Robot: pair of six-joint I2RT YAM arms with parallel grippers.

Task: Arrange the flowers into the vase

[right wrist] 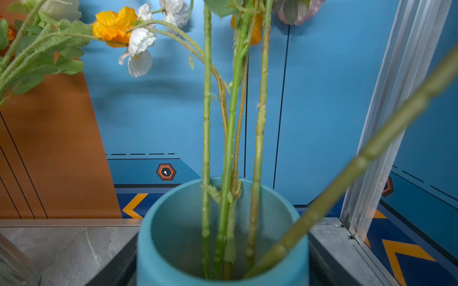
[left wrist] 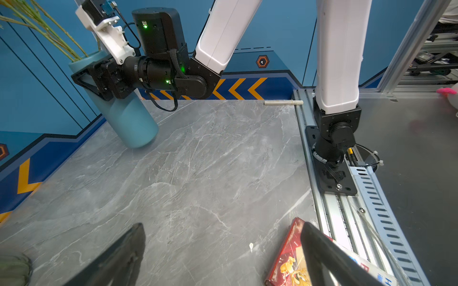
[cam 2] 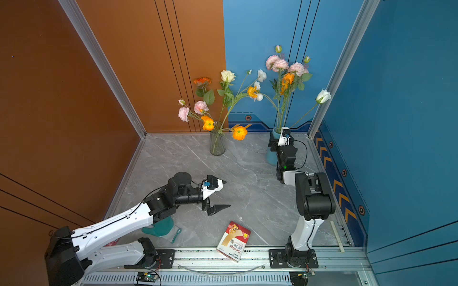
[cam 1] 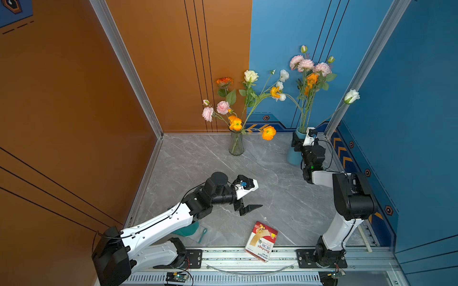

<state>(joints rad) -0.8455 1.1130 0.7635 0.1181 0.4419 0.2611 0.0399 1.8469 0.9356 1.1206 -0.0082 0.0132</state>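
On my feed the right gripper (left wrist: 89, 76) sits at the back right corner of the table (cam 1: 198, 161), its jaws straddling the blue vase (cam 1: 292, 156) just below the rim. From the right wrist camera I see a dark finger pressed against each side of the wall, so I read it as clamped on the vase. Some of the flowers (right wrist: 230, 138) stand in this vase. Several green stems rise nearly upright from its mouth, carrying pink and orange blooms. One white rose (cam 1: 352, 96) leans far out toward the right-hand frame post. The other flowers fill the glass vase (cam 1: 236, 144) at the middle of the back edge, well apart from the blue one, and fan out in pink, orange and cream. The left gripper (cam 1: 255, 195) hovers over the bare table nearer the front. Its jaws are spread wide with nothing between them. A red box (cam 1: 261, 241) lies at the front edge, partly over the rail and near the left gripper.
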